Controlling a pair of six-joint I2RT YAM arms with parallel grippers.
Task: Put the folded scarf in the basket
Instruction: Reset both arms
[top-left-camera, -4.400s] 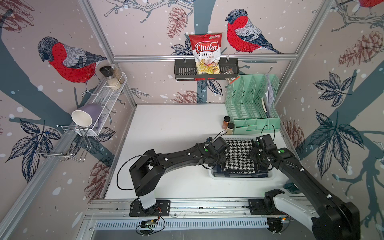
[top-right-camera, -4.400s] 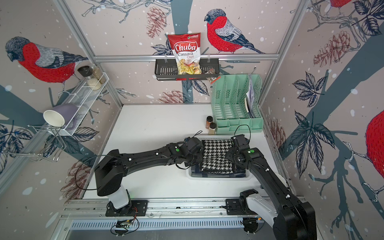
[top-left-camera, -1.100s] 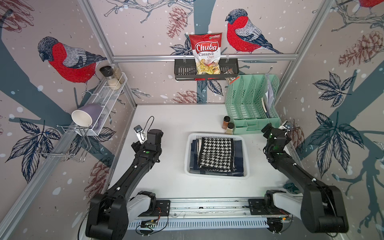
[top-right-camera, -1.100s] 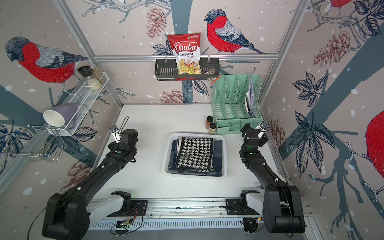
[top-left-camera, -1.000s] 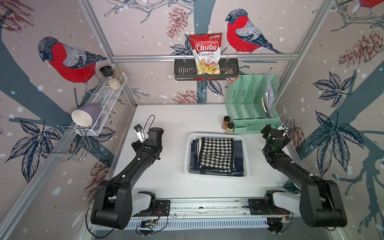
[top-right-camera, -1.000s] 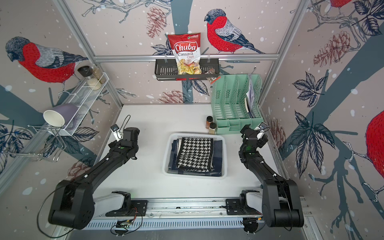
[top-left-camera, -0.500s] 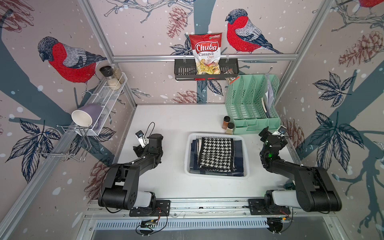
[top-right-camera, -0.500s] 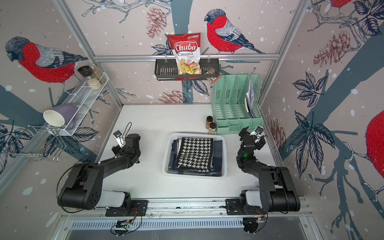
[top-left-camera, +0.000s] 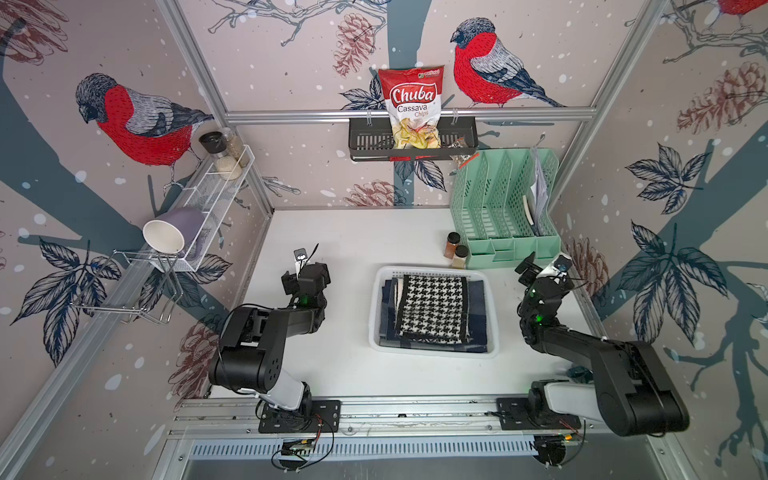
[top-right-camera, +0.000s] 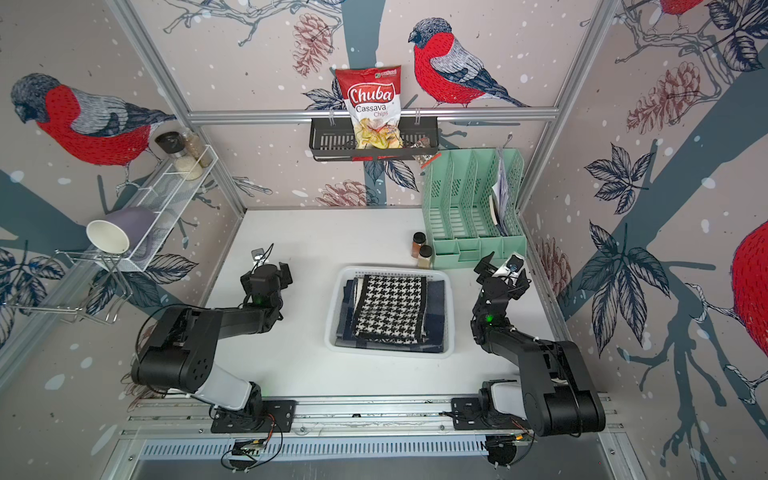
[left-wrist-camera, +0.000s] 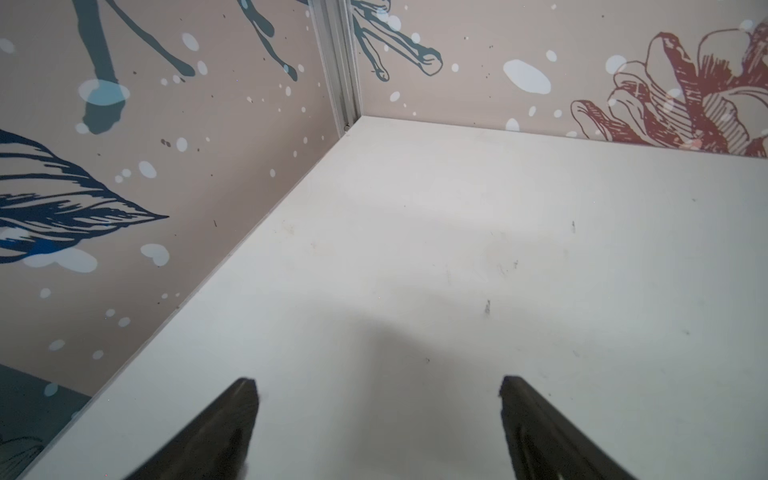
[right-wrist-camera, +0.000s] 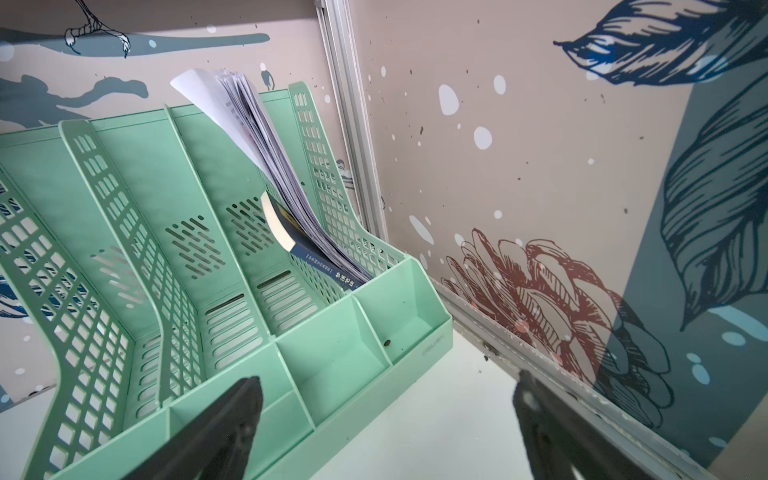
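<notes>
Basket (top-left-camera: 375, 316) of white perforated plastic sits on the white table (top-left-camera: 353, 237) in both top views, between the two grippers and well apart from each. The folded houndstooth scarf (top-left-camera: 432, 307) lies flat inside it on top of dark navy cloth (top-left-camera: 478, 299). The left gripper (top-left-camera: 305, 276) is off the basket's left side, raised, touching nothing. The right gripper (top-left-camera: 540, 270) is off the basket's right side, close in front of the mint-green file organiser (top-left-camera: 503, 199). Two small spice jars (top-left-camera: 456, 251) stand to that gripper's left, between the organiser and the basket's far rim. From the left wrist, the left gripper's two dark fingers (left-wrist-camera: 232, 415) stand wide apart with only bare table between and ahead of them, running to the corner of the patterned walls. From the right wrist, the right gripper's fingers (right-wrist-camera: 232, 415) are likewise spread wide and hold nothing. The organiser fills the space ahead of them, with a sheaf of papers (right-wrist-camera: 257, 137) and a dark blue book (right-wrist-camera: 316, 253) leaning in its end slot.
</notes>
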